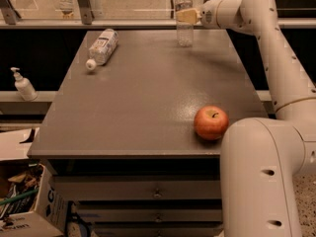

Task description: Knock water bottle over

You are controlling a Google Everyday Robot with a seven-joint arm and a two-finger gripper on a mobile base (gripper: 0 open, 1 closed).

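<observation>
The water bottle (184,31) is slim, clear and ribbed with a small white cap. It stands upright at the far edge of the grey table (143,102), right of centre. My gripper (186,16) reaches in from the right at the far edge. Its yellowish fingertips sit at the bottle's upper half, level with its middle band, touching or nearly touching it.
A stouter bottle with a large white label (101,48) lies on its side at the table's far left. A red apple (211,123) sits near the front right, next to my base. A white pump dispenser (22,85) stands on a ledge to the left. A cardboard box (24,201) sits lower left.
</observation>
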